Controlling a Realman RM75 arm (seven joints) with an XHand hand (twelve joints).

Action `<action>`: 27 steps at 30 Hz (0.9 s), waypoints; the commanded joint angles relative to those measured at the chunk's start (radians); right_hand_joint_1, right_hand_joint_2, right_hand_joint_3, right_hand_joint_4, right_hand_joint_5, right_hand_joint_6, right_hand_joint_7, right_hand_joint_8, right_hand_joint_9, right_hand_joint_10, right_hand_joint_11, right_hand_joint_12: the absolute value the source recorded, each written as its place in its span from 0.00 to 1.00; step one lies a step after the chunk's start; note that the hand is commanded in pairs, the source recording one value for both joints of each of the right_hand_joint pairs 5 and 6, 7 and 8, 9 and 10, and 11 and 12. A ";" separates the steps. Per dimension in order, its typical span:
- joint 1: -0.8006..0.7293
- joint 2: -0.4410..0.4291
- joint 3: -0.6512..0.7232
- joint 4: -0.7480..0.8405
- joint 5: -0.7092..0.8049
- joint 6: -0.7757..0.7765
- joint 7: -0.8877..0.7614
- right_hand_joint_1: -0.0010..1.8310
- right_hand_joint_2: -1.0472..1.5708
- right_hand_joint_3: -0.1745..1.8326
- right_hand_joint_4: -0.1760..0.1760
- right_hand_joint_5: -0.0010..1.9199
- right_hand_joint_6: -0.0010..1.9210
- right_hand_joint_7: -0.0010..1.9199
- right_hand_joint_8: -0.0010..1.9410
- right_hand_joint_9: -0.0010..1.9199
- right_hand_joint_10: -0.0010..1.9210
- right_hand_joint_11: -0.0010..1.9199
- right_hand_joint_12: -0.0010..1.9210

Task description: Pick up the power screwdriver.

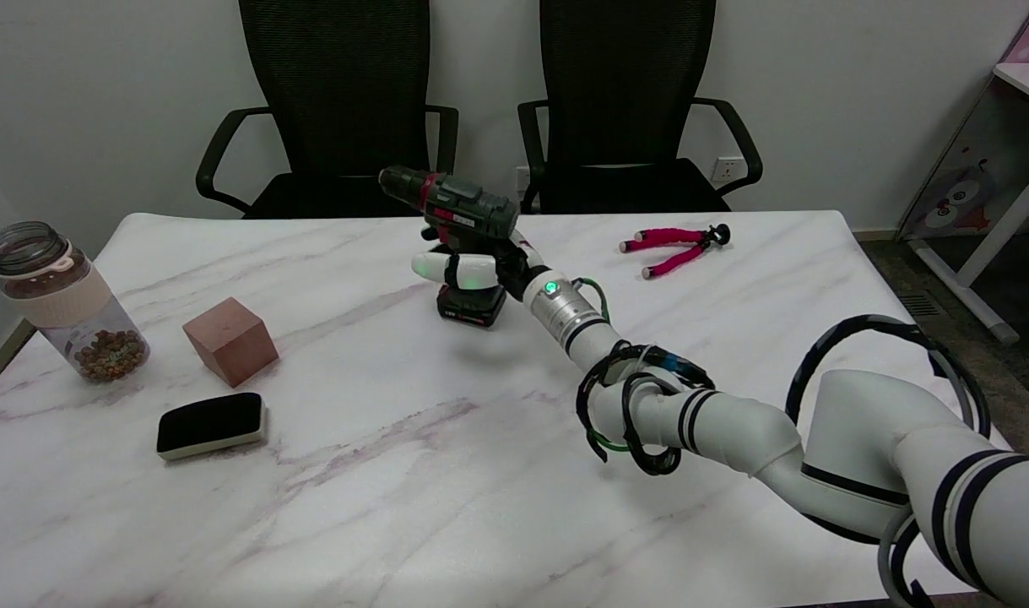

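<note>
Head view: right black-and-white robot hand (472, 268) wraps its fingers around the handle of the dark green power screwdriver (459, 236). It sits upright near the marble table's (396, 473) far edge, apparently gripped there for lifting.

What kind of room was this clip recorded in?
Probably an office or meeting room: a marble-look table with two black office chairs against a plain white wall and a wall socket. The right hand grips a power screwdriver there.

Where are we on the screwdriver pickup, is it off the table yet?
Done: the right hand grips the power screwdriver at its handle. In hand: the lift; the battery base still rests on the table. Left: raise it clear of the table.
</note>
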 commanded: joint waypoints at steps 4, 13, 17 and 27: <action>-0.001 0.001 0.042 0.031 0.002 -0.007 -0.004 0.60 0.62 0.48 1.00 0.45 0.45 0.45 0.45 0.59 0.59 0.73 0.73; -0.001 0.001 0.046 0.042 0.030 0.000 -0.004 0.61 0.69 0.50 0.86 0.49 0.49 0.49 0.48 0.75 0.75 0.89 0.89; -0.004 0.003 0.046 0.042 0.039 0.000 -0.004 0.59 0.73 0.49 0.88 0.52 0.52 0.52 0.51 0.85 0.85 0.93 0.93; 0.006 0.005 0.046 0.043 0.039 -0.002 -0.004 0.57 0.82 0.47 0.50 0.76 0.76 0.76 0.75 0.97 0.97 0.94 0.94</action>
